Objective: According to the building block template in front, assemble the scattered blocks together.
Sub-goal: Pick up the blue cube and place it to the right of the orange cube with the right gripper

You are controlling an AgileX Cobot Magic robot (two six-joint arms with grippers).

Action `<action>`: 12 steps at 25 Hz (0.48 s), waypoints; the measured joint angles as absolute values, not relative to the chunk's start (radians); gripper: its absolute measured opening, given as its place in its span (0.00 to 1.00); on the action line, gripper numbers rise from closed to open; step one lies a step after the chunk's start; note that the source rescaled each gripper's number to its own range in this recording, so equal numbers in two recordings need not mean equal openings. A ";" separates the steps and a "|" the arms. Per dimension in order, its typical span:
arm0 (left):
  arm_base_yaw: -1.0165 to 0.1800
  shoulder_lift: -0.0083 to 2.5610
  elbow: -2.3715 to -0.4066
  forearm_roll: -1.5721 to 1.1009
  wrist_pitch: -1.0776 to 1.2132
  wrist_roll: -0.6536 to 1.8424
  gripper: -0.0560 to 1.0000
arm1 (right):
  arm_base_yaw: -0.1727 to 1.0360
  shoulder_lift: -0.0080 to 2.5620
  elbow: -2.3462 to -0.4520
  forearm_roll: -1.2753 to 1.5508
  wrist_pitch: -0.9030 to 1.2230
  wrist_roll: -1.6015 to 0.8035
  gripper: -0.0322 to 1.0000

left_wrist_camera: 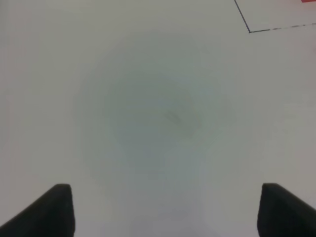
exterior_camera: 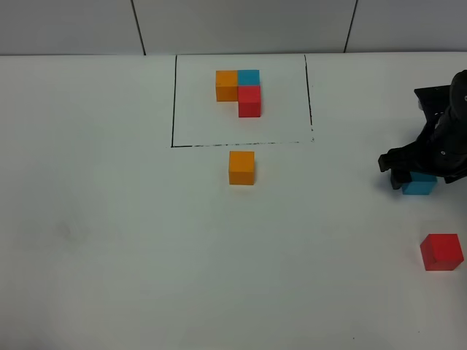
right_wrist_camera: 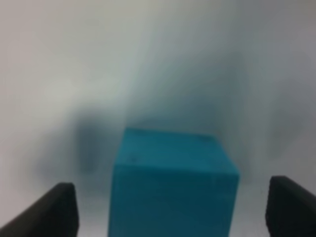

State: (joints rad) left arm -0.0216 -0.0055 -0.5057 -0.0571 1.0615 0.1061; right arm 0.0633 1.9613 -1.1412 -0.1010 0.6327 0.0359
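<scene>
The building block template (exterior_camera: 238,90), an L of joined orange, blue and red cubes, sits inside a thin black drawn rectangle (exterior_camera: 173,102) at the back centre. The scattered orange cube (exterior_camera: 241,167) lies just in front of that rectangle. The teal-blue cube (exterior_camera: 419,185) is at the right, with my right gripper (exterior_camera: 417,175) low over it. In the right wrist view the blue cube (right_wrist_camera: 173,182) stands between the wide-apart fingers of my open right gripper (right_wrist_camera: 170,212). The red cube (exterior_camera: 441,252) lies nearer, at the right edge. My left gripper (left_wrist_camera: 165,212) is open and empty over bare table.
The white table (exterior_camera: 109,233) runs to a grey panelled wall (exterior_camera: 241,25) at the back. A corner of the black drawn rectangle (left_wrist_camera: 249,30) shows in the left wrist view. The left arm is out of the exterior high view.
</scene>
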 joint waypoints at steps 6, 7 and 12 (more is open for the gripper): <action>-0.022 -0.006 -0.506 -0.057 1.062 0.106 0.73 | 0.063 1.961 -1.142 -0.111 0.625 0.040 0.58; -0.022 -0.006 -0.506 -0.057 1.062 0.106 0.73 | 0.063 1.962 -1.142 -0.111 0.624 0.040 0.57; -0.022 -0.006 -0.506 -0.057 1.062 0.106 0.73 | 0.063 1.990 -1.143 -0.111 0.624 0.040 0.45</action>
